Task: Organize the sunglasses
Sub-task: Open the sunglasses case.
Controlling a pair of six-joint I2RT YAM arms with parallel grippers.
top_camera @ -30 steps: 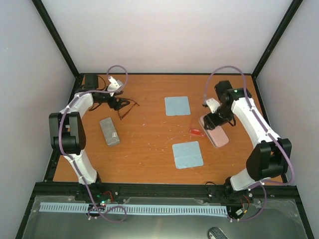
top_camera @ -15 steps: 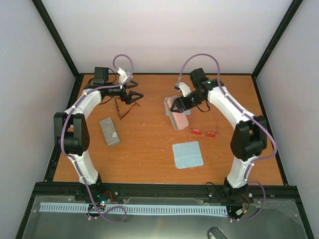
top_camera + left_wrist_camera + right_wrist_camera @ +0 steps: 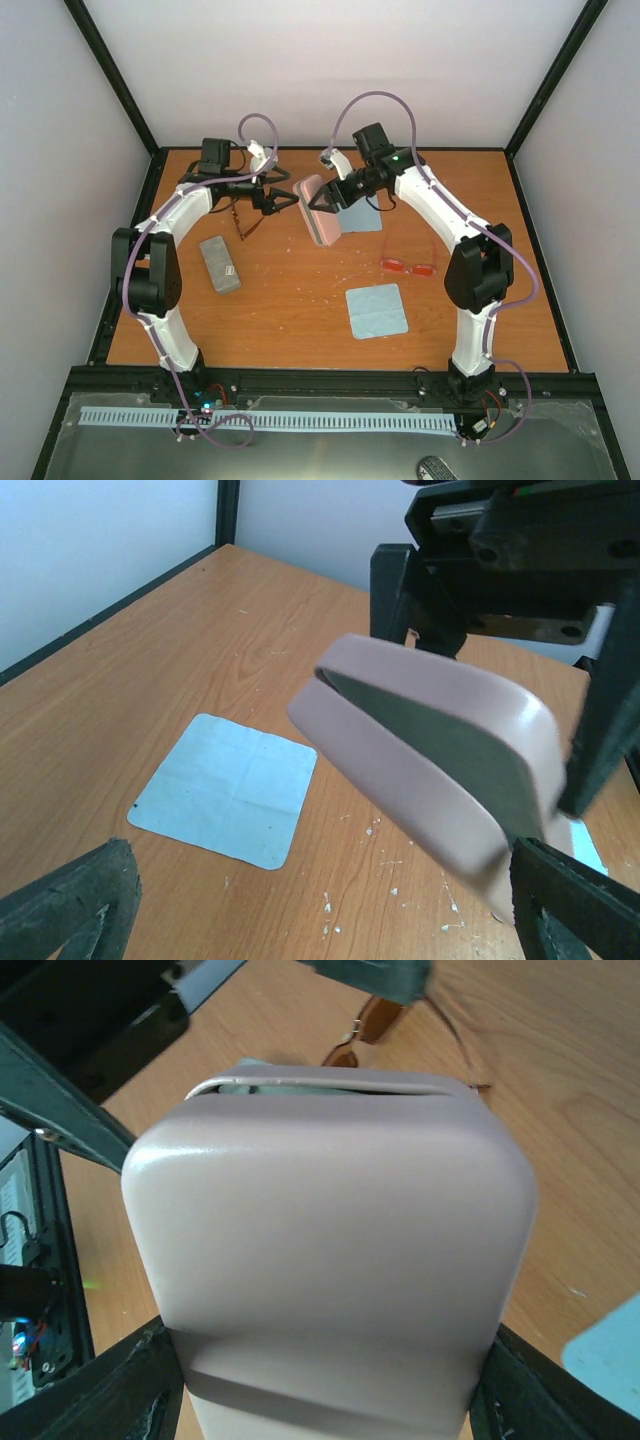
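Precariously, the right gripper clamps the pink case midair; the left gripper, spread apart, might knock it loose.

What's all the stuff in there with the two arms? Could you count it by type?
Sunglasses: 2 (red-orange tinted pair, dark brown wire pair)
Cases: 2 (grey oblong hard case, pink oblong hard case)
Cloths: 2 (near light blue square cloth, far light blue square cloth)
Total: 6
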